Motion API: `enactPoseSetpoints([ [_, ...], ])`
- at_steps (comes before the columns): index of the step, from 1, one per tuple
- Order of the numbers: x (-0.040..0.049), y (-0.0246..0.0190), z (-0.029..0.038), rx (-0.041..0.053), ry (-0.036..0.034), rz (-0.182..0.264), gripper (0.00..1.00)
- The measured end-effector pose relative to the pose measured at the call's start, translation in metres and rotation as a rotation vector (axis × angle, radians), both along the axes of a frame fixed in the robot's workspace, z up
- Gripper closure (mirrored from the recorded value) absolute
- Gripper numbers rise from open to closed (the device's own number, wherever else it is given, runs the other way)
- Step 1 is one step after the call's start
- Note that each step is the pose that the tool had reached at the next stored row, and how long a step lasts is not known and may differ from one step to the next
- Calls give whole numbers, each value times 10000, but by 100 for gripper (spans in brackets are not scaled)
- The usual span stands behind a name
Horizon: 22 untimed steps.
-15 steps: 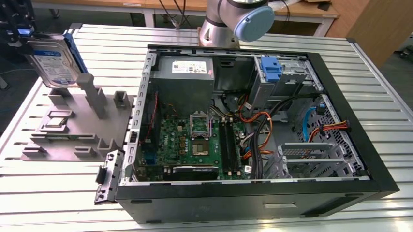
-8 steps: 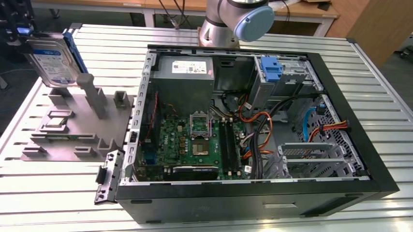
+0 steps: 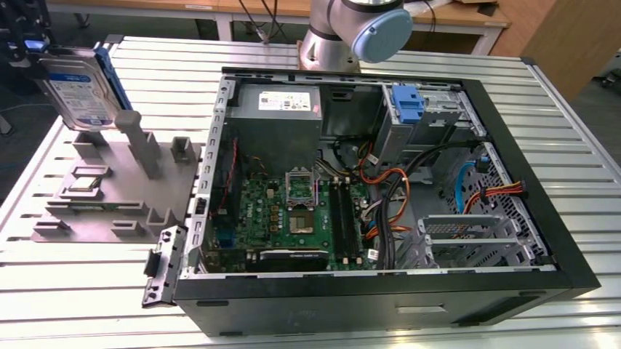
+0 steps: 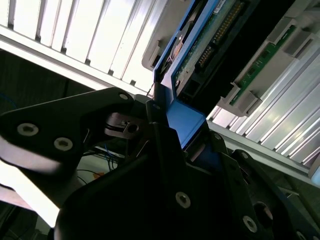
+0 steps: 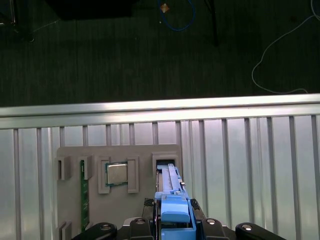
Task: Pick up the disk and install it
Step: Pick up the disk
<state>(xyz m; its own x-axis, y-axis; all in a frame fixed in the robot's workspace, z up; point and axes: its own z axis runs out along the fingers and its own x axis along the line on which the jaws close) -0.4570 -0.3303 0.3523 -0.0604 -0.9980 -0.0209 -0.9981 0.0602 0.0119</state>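
The gripper (image 5: 174, 221) was clamped on the blue carrier of the disk (image 5: 172, 200), one dark finger on each side of the bracket, and the second wrist view showed the same hold from below, with the green circuit board on the drive's underside. The disk stood on edge over a slot of the grey holder plate (image 5: 117, 212). From the exterior view it seemed raised, though I could not tell whether its lower edge had left the slot. On the same plate, just beside that slot, a small square chip (image 5: 117, 174) sat in its own pocket, and a green memory stick (image 5: 84, 195) stood on edge nearer the plate's side. The plate lay on the slatted metal bench (image 5: 250, 165). Towards the exterior view's right, well apart from the disk, the open computer case (image 3: 369, 302) lay on its side with the motherboard (image 3: 291, 211) exposed. Beyond the case rose the arm's base (image 3: 354, 29).
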Motion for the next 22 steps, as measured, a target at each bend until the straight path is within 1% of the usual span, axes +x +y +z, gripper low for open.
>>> enactPoseSetpoints([
  [3, 0, 0, 4, 0, -1, 0, 63],
  [4, 0, 0, 27, -3, 0, 1, 63],
  [22, 0, 0, 74, -13, -1, 0, 63],
])
